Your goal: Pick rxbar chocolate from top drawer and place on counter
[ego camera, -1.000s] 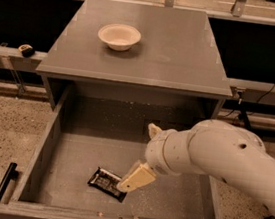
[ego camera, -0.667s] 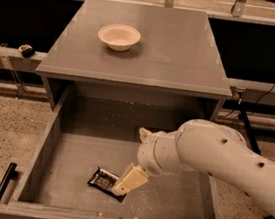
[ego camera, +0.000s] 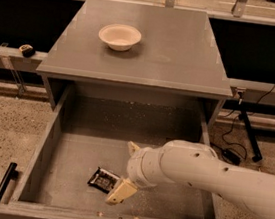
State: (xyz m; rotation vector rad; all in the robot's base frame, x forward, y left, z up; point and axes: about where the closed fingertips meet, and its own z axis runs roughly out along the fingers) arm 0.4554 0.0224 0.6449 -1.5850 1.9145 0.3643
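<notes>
Camera view, jaws in top drawer (ego camera: pixel 70 159), grey counter (ego camera: pixel 178 51), terrazzo floor (ego camera: pixel 8 130)

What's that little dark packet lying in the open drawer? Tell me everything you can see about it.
A small flat rectangular black wrapper bar with pale lettering panels. It lies flat, slightly askew, on the speckled floor of the open grey top drawer, near its front wall. The robot's cream gripper is at the bar's right end, covering that end; actual contact cannot be told.
</notes>
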